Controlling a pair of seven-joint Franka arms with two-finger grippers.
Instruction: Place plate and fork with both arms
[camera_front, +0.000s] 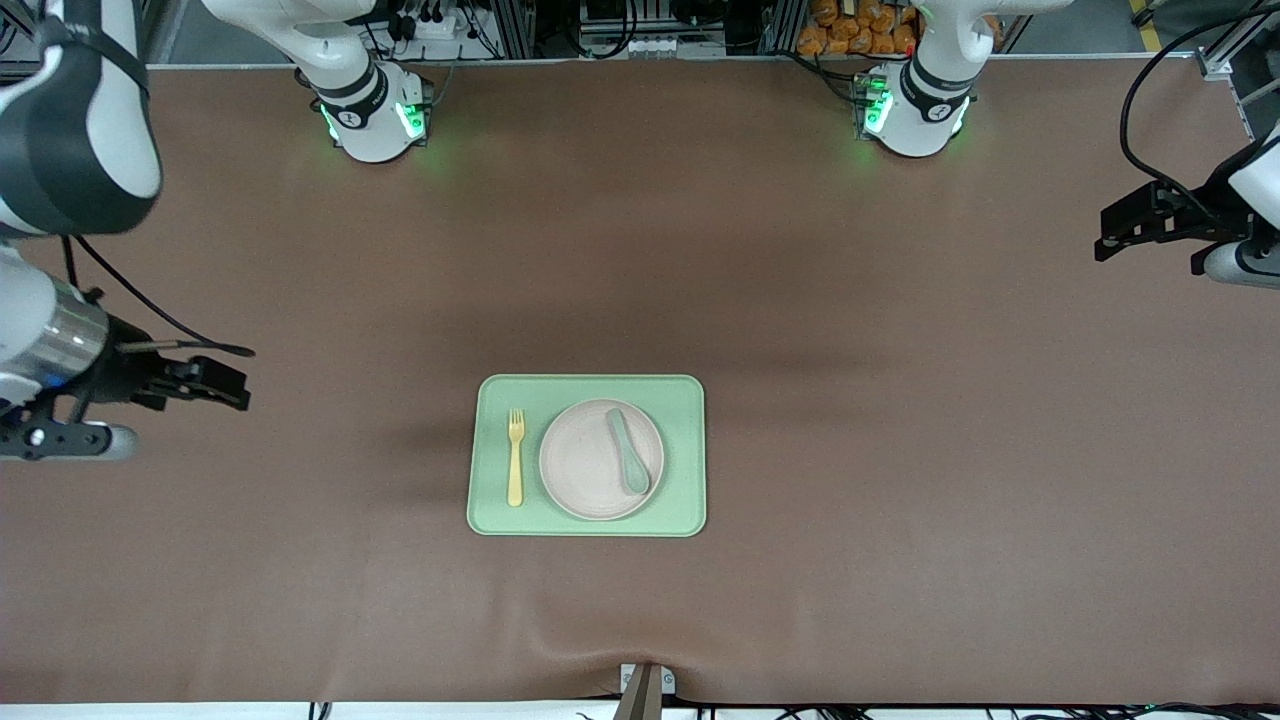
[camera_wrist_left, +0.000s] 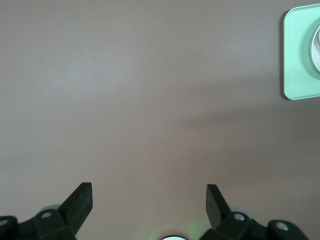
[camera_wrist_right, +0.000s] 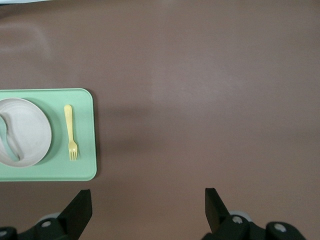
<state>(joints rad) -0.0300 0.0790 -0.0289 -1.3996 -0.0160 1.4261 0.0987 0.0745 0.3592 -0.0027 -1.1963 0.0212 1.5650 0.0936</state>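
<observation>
Cream plate (camera_front: 597, 462) on my green tray (camera_front: 586, 523), spoon (camera_front: 628, 451) on it; yellow fork (camera_front: 515, 457) beside it on the tray. Left gripper (camera_wrist_left: 148, 200) and right gripper (camera_wrist_right: 148, 201): fingers apart, empty, over bare table.

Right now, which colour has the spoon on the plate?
The spoon is muted green, clearest in the front view.

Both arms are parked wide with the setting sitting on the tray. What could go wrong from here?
1. The green spoon lies on the plate; lifting or tilting the plate may send it sliding off.
2. The fork lies flat on the tray right beside the plate, so the open right gripper might nudge the plate's rim.
3. The open left gripper hangs over bare table; both arms converging on the tray could crowd each other.
</observation>
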